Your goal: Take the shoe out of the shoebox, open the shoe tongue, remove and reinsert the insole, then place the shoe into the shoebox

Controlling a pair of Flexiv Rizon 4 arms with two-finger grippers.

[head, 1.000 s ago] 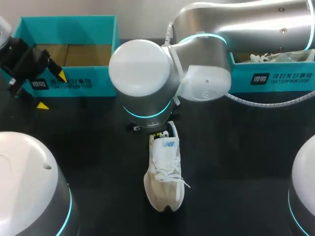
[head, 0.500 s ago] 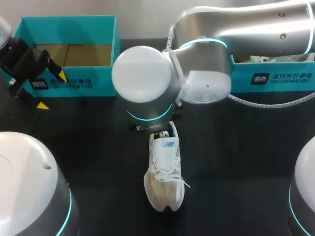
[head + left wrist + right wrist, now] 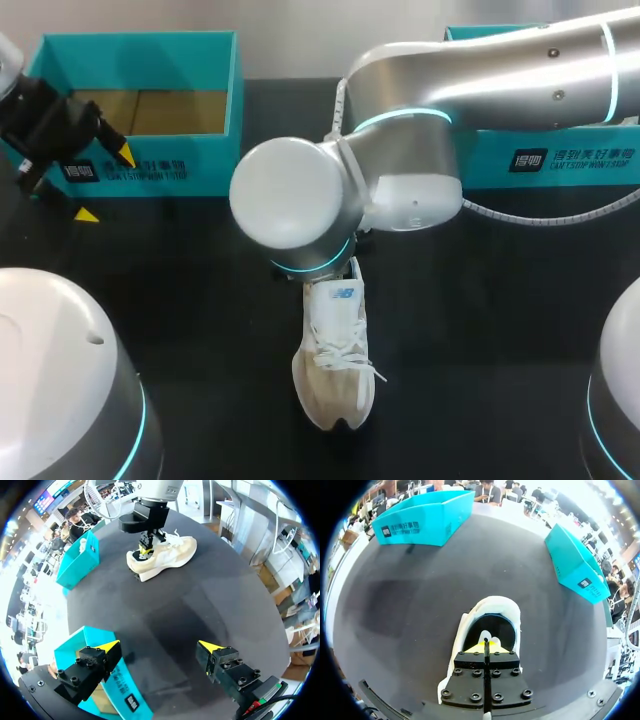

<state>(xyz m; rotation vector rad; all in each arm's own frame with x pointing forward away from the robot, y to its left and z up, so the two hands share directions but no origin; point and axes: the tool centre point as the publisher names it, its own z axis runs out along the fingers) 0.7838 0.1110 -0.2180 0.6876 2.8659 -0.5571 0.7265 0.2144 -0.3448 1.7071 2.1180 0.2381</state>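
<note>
A white and beige shoe (image 3: pixel 333 360) lies on the black table, toe toward the near edge. My right arm's wrist (image 3: pixel 295 205) hangs over its heel and hides the gripper in the head view. In the right wrist view the right gripper (image 3: pixel 487 644) is shut, its yellow tips down inside the shoe's (image 3: pixel 490 612) dark opening; I cannot tell whether anything thin is pinched. The left gripper (image 3: pixel 106 185) stands open at the far left, in front of the open teal shoebox (image 3: pixel 140 60), holding nothing. From the left wrist, the left gripper (image 3: pixel 159 646) faces the shoe (image 3: pixel 170 555) across bare table.
A second teal box (image 3: pixel 560 155) stands at the back right, partly behind my right arm. Both boxes appear in the right wrist view (image 3: pixel 420 520) (image 3: pixel 575 567), ahead of the shoe. A grey cable (image 3: pixel 540 212) trails from the right arm over the table.
My right arm has lowered and shifted toward the shoe's heel; its yellow tips, visible above the heel before, are now covered by the wrist. The shoe and left arm have not moved.
</note>
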